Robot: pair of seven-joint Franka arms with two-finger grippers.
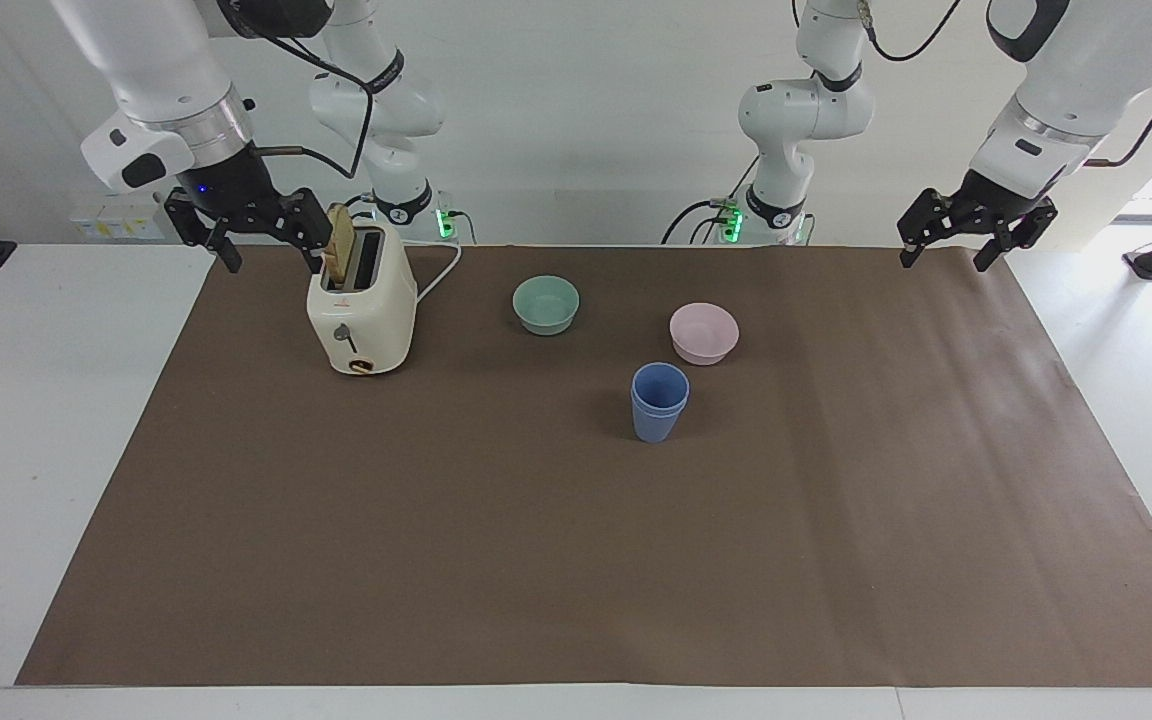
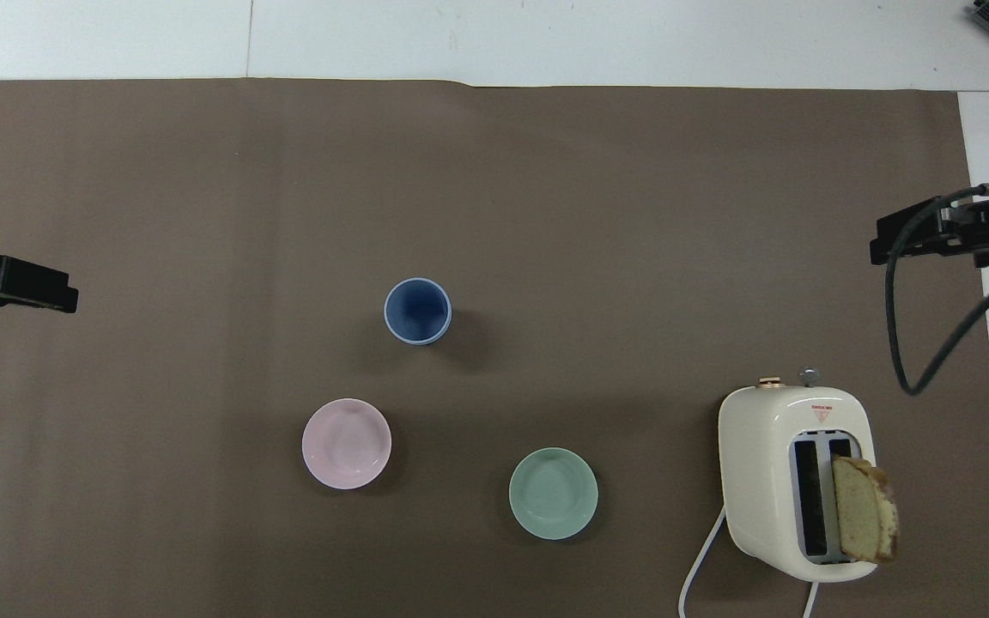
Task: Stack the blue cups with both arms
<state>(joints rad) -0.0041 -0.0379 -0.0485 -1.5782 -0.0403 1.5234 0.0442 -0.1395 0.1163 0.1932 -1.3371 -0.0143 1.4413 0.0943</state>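
You have a white table [image 1: 56, 420] covered by a brown paper sheet [image 1: 536, 560], and on that sheet stand a cream toaster [image 1: 361, 320] toward the right arm's end, a green bowl [image 1: 546, 304], a pink bowl [image 1: 704, 333], and the nested blue cups [image 1: 659, 402].
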